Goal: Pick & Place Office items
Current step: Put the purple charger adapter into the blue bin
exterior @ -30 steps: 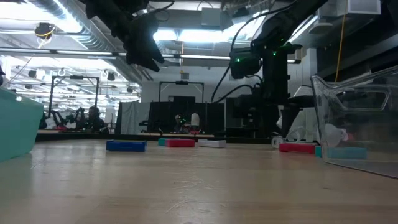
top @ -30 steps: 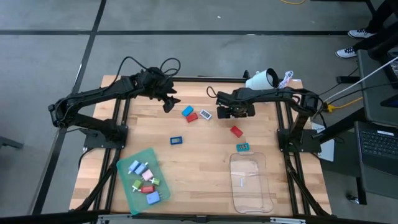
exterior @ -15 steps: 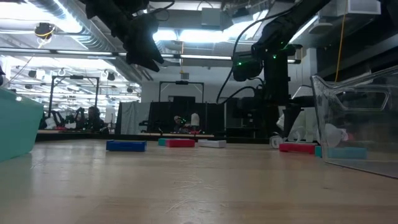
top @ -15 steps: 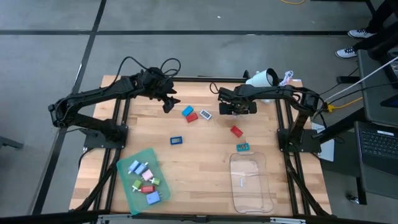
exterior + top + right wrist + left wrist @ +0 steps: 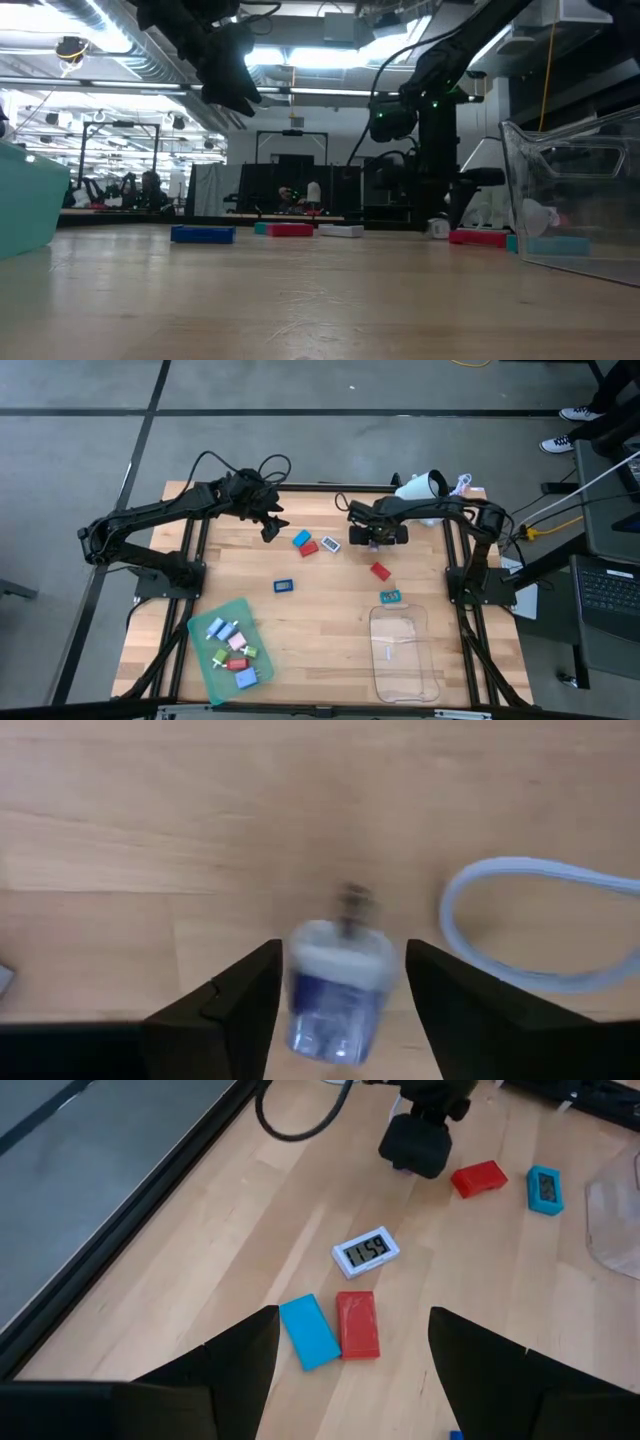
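Observation:
My right gripper (image 5: 372,536) hangs open near the table's far edge. In the right wrist view its fingers (image 5: 342,955) stand on either side of a small white and blue piece (image 5: 335,998) that lies on the wood. My left gripper (image 5: 270,528) waits open in the air at the far left. Below it lie a blue piece (image 5: 310,1331), a red piece (image 5: 357,1323) and a white piece with digits (image 5: 366,1251). Another red piece (image 5: 380,570), a teal piece (image 5: 390,597) and a blue piece (image 5: 284,586) lie loose on the table. My right gripper has one finger (image 5: 250,990) on each side of the white and blue piece, coming from above. I cannot tell whether the fingers touch it.
A green tray (image 5: 205,658) at the near left holds several small pieces. A clear tray (image 5: 403,665) sits at the near right. A white rounded device (image 5: 422,487) with a cord lies at the far right, and a light cord loop (image 5: 540,925) lies beside the right gripper.
My right gripper has shifted a little toward the table's far edge and sunk slightly lower.

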Controlling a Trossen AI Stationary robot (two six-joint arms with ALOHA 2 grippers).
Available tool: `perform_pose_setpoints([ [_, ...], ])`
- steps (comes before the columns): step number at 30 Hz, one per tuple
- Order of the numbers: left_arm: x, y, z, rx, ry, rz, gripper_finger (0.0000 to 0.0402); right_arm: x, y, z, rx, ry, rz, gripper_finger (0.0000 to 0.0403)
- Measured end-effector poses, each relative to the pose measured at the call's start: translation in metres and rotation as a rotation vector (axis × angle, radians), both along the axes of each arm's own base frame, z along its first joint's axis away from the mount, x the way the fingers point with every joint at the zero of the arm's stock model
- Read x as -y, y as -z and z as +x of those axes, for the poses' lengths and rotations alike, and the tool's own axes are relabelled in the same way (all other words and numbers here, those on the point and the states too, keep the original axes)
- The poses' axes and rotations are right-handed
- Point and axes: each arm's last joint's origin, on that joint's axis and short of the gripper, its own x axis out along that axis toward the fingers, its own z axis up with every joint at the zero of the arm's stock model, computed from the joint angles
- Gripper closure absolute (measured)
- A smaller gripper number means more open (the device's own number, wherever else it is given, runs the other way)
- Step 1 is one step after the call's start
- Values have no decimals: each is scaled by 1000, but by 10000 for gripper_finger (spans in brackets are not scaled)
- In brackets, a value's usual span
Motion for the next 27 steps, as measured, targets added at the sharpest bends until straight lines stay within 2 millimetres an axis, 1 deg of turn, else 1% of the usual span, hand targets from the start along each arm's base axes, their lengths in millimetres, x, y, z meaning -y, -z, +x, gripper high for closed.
perform_pose_setpoints([
  [3, 0, 0, 0, 0, 0, -1, 151, -1, 6, 2, -10, -14, 8, 193],
  [5, 0, 0, 0, -2, 0, -2, 151, -1, 6, 3, -5, -29, 9, 207],
  [10, 0, 0, 0, -5, 0, -3, 151, -2, 5, 5, 23, -50, 9, 273],
  [14, -1, 0, -1, -6, 0, 3, 151, -3, 3, 10, 78, -94, 48, 271],
  [17, -4, -2, -4, 8, -8, -1, 151, -3, -3, 18, 124, -129, 54, 271],
  [19, -6, -7, -8, 55, 6, -12, 151, -4, -12, 26, 163, -164, 56, 271],
  [22, -10, -16, -17, 117, -6, -20, 151, -2, -31, 40, 233, -217, 28, 271],
  [27, -16, -29, -32, 211, -41, -50, 151, 5, -73, 65, 379, -304, -70, 271],
])
